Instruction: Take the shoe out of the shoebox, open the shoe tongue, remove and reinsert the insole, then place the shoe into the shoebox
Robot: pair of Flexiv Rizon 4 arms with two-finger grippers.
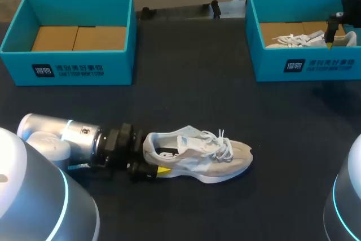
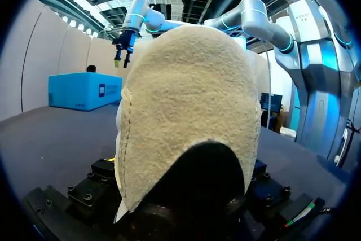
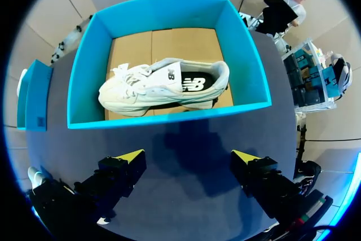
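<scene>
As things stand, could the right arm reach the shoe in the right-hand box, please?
Probably yes: the right tool is open and hangs above the box, which has no lid, and the shoe lies uncovered inside with nothing in between.

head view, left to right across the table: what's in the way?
left shoebox → left gripper → shoe on the table → right shoebox. The second shoe and the right arm overlap that last box, so they are left out of the order.
</scene>
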